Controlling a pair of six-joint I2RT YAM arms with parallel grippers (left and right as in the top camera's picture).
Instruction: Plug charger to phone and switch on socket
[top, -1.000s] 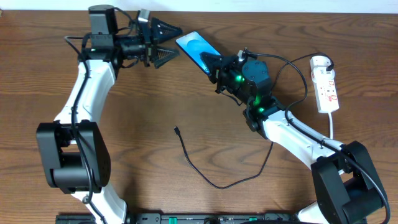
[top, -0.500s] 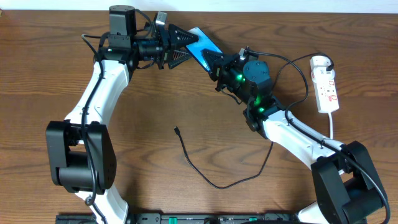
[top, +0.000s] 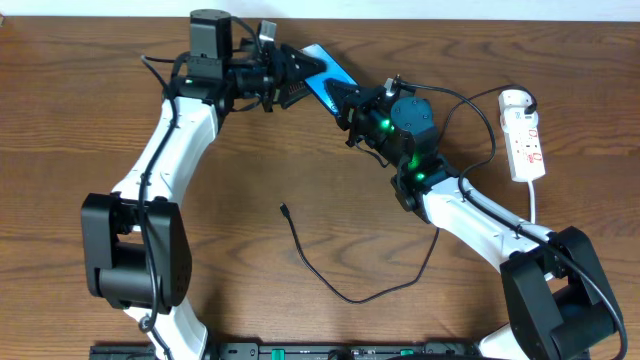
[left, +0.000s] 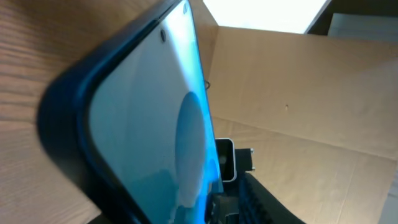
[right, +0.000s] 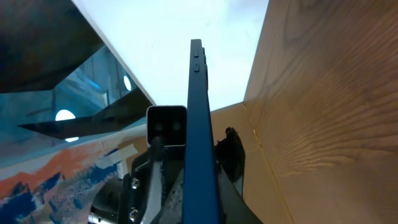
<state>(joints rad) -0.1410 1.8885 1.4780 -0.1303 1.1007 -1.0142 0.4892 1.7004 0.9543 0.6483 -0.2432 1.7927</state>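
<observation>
Phone (top: 324, 70): at the far side of the table (top: 80, 150), held up in the air, lower end clamped in the right jaws. Left jaws straddle its upper end, grip not discernible. Charger (top: 330, 278): loose, table centre; socket (top: 526, 140): far right.

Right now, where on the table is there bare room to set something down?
The table is bare left of the left arm, and a narrower patch sits between that arm and the charger. It is crowded at top centre around the phone, and on the right between the right arm and the socket.
</observation>
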